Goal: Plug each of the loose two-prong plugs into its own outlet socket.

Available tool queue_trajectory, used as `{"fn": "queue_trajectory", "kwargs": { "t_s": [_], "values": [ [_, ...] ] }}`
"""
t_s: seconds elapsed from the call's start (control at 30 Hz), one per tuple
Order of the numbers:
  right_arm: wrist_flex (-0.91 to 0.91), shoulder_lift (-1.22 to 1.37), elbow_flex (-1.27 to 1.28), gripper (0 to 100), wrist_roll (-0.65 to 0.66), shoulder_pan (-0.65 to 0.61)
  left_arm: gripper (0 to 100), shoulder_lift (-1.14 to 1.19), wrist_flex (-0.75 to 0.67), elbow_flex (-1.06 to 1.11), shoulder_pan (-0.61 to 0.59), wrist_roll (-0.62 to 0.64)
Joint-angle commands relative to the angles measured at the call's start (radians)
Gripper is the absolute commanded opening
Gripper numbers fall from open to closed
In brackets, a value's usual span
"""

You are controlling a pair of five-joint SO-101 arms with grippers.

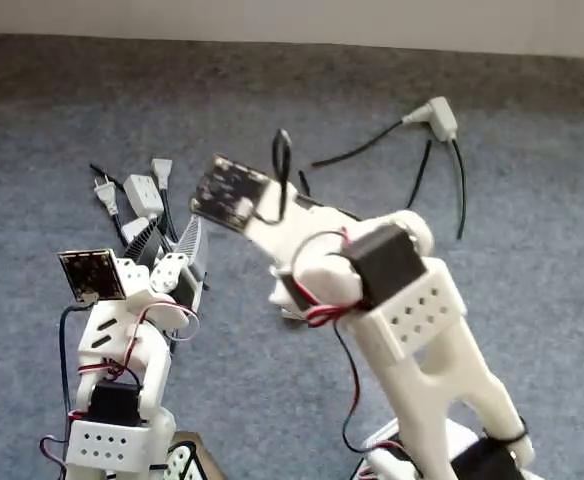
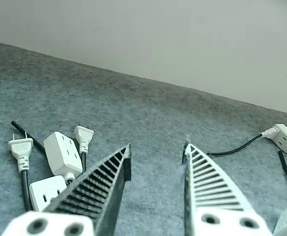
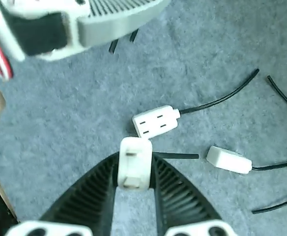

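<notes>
Far-left part of tabletop (image 1: 552, 250), L to R: two-prong plug (image 2: 20, 147), outlet block (image 2: 62, 155), 2nd plug (image 2: 83, 134), plus another socket block (image 2: 45, 191) nearer the arm. All loose and close together, none mated. Just beside that cluster is the left gripper (image 2: 157, 147), jaws partly open, nothing in them.

Mid-table: right gripper (image 3: 135, 158) clamped on a white plug (image 3: 133, 164). Plug's front end is still well above a two-outlet socket (image 3: 156, 122) w/ black cord (image 3: 217, 101), slotted face toward the cam. A white cord end (image 3: 229, 160) lies near. Far right, by the far edge: white connector (image 1: 437, 118), can't tell plug or socket.

Risks (my read):
- Socket is unheld, so a push prob slides or spins it instead of seating the prongs.
- Prong direction not clear; if off from the slots they'd jam on the face.
- Grip is on the plug's sides only, so it could twist.
- Nearby cords could snag.
</notes>
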Motion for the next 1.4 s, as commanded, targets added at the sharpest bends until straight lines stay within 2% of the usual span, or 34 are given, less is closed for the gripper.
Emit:
{"fn": "queue_trajectory", "kwargs": {
  "t_s": [0.0, 0.13, 0.33, 0.47, 0.87, 1.07, 1.37],
  "values": [
    [0.038, -0.128, 0.176, 0.7, 0.149, 0.139, 19, -0.002, 0.006, 0.016, 0.016, 0.000],
    [0.028, -0.165, 0.435, 0.7, 0.338, 0.329, 19, -0.002, 0.008, 0.016, 0.016, 0.000],
    [-0.133, -0.162, 0.684, 0.7, 0.552, 0.544, 19, -0.001, 0.009, 0.016, 0.016, 0.000],
    [-0.268, -0.162, 0.796, 0.7, 0.603, 0.619, 19, -0.001, 0.023, 0.016, 0.018, 0.000],
    [-0.808, -0.160, 1.211, 2.8, 0.601, 0.602, 19, -0.001, 0.028, 0.016, 0.019, 0.000],
    [-0.816, -0.171, 1.225, 13.6, 0.601, 0.601, 19, -0.001, 0.028, 0.016, 0.019, 0.000],
    [-0.820, -0.171, 1.224, 13.8, 0.600, 0.510, 19, -0.001, 0.028, 0.016, 0.016, -0.002]
  ]
}}
